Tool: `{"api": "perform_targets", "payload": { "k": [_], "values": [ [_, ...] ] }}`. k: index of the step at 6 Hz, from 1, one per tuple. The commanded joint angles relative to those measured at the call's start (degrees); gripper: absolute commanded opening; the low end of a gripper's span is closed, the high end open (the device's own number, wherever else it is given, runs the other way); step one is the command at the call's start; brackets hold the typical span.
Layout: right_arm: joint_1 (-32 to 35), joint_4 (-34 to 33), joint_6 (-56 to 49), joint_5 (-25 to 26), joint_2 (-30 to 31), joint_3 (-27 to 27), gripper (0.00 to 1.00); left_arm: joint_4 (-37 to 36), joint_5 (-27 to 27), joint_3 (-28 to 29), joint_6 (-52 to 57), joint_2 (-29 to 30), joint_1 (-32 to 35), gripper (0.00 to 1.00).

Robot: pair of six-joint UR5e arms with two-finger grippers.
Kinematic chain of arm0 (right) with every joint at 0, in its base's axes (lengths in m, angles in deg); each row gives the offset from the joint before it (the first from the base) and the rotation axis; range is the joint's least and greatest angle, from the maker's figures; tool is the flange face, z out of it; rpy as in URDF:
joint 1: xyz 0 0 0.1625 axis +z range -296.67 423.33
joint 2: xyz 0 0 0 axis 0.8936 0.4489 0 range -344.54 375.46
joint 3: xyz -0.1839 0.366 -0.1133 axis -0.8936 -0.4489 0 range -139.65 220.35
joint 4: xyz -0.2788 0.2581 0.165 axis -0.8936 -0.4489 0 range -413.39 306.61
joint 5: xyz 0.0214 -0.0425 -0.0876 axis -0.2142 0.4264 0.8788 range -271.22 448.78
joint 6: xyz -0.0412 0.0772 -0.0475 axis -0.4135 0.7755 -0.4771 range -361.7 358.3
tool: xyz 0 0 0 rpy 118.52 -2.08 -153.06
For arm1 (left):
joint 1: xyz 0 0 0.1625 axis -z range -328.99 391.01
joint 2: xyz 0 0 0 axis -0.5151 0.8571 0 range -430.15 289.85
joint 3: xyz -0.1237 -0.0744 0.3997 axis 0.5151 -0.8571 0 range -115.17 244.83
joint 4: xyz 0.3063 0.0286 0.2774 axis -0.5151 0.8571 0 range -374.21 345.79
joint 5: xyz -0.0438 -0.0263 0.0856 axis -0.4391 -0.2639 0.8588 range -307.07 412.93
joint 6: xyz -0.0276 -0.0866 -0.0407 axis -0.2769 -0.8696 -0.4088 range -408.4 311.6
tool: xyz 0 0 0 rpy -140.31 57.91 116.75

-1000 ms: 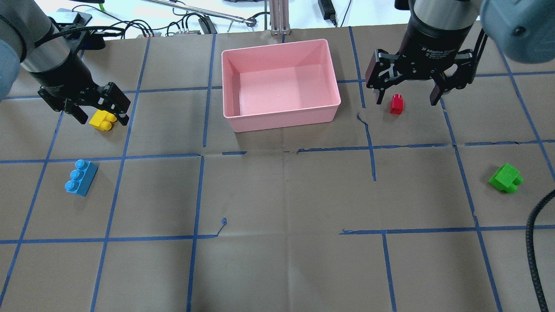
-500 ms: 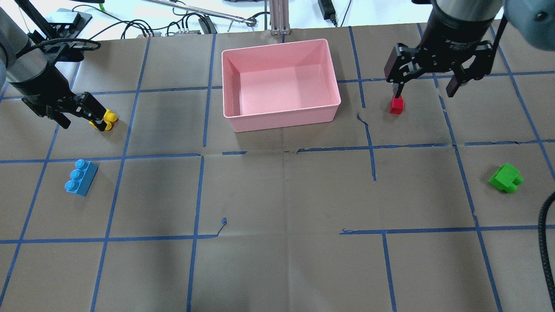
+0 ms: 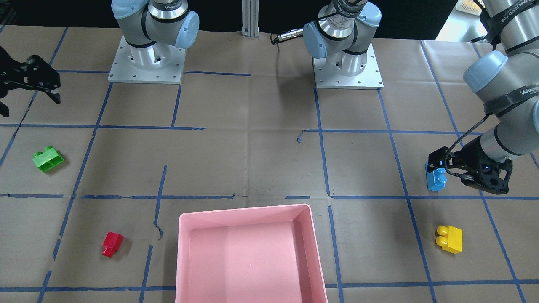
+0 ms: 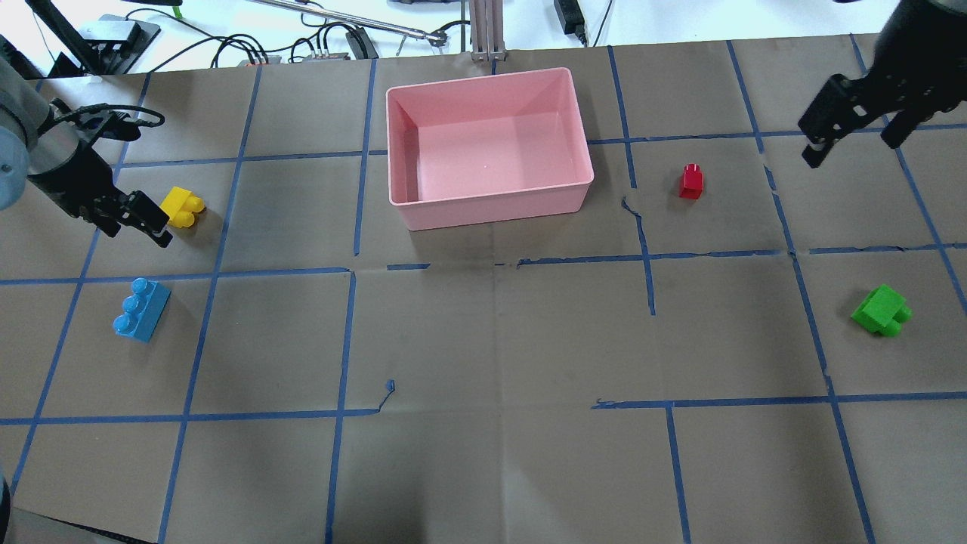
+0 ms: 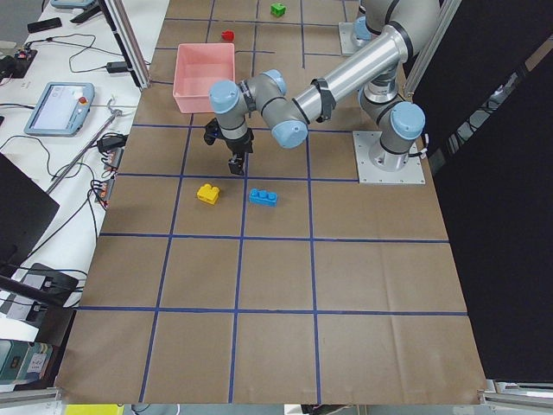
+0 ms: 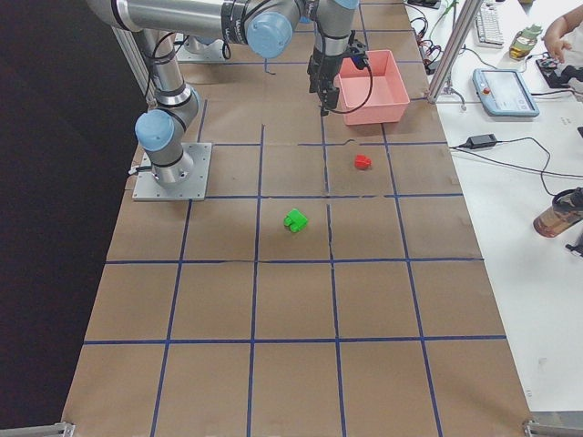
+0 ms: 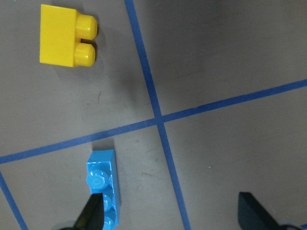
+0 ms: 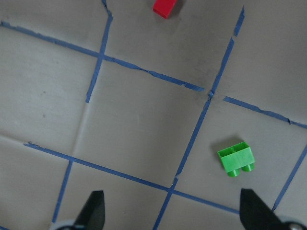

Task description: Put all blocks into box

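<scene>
Though left tool, spread, masks blue brick frontally, overhead shows it whole; right tool spread.

Partial "WAND…" lettering, seemingly, on black arm bands

The left hand has drawn off the yellow brick, the right hand off the red brick.

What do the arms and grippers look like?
The left arm and right arm are silver tubes with pale blue-grey joint caps and black bands lettered in white. Left gripper and right gripper are black, two-fingered; a black cable loops along the left wrist.
</scene>
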Motion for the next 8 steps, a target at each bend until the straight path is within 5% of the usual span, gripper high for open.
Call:
{"api": "perform_targets", "payload": {
  "k": [1,3,4,6,7,8],
  "values": [
    [-8.5,-1.3,-21.6,-0.2,-0.6,2.1,1.0,-9.0,2.6,-5.4,5.9,2.4,-1.8,0.97],
    [-13.6,-15.0,-31.5,-0.2,-3.6,9.6,1.0,-12.2,2.9,-8.0,6.1,5.5,-4.3,0.97],
    [-15.6,-24.7,-31.2,-0.1,-6.0,16.0,1.0,-12.2,2.8,-8.3,6.3,6.0,-4.3,0.81],
    [-16.6,-40.7,-30.5,-0.1,-10.8,25.8,1.0,-12.3,2.7,-7.9,6.0,5.9,-4.1,0.15],
    [-17.2,-42.2,-30.7,-0.2,-13.1,27.7,1.0,-12.3,2.7,-7.5,6.3,5.5,-3.8,0.0],
    [-17.2,-42.2,-31.2,0.1,-14.4,28.1,1.0,-12.0,2.3,-6.1,6.0,5.0,-3.2,0.0]
  ]
}}
